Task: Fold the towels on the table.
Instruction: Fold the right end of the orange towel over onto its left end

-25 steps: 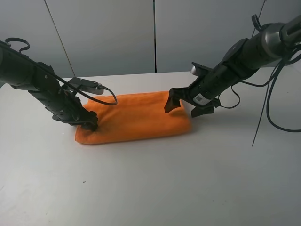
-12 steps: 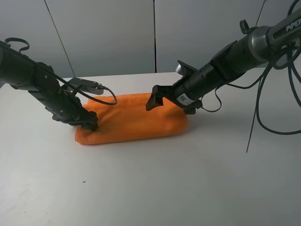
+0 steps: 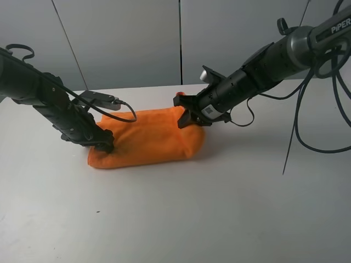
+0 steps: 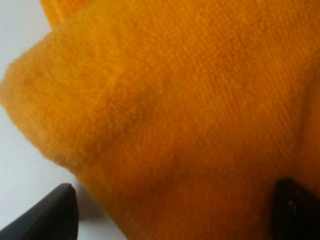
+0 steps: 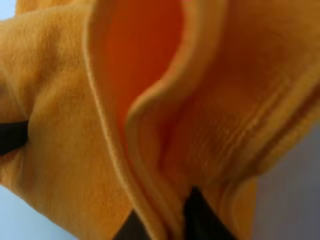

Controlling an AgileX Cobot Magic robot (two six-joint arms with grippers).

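The orange towel (image 3: 151, 139) lies folded into a long strip on the white table (image 3: 219, 208). My left gripper (image 3: 104, 143) rests on the strip's left end. In the left wrist view it (image 4: 175, 215) is open, its two dark fingertips (image 4: 55, 215) wide apart with the cloth (image 4: 175, 110) between them. My right gripper (image 3: 185, 113) is at the strip's right end, shut on the stitched edge. That end is bunched up and drawn leftward. The right wrist view shows folds of cloth (image 5: 150, 115) pinched between its close-set fingers (image 5: 200, 215).
Black cables (image 3: 299, 126) hang from the right arm over the table's right side. A cable (image 3: 109, 104) also loops from the left arm above the towel. A grey panelled wall (image 3: 181, 38) stands behind the table's far edge.
My right gripper moved left over the towel's right end and shut on it, and that end has bunched up and shortened the strip. The left arm has not moved.
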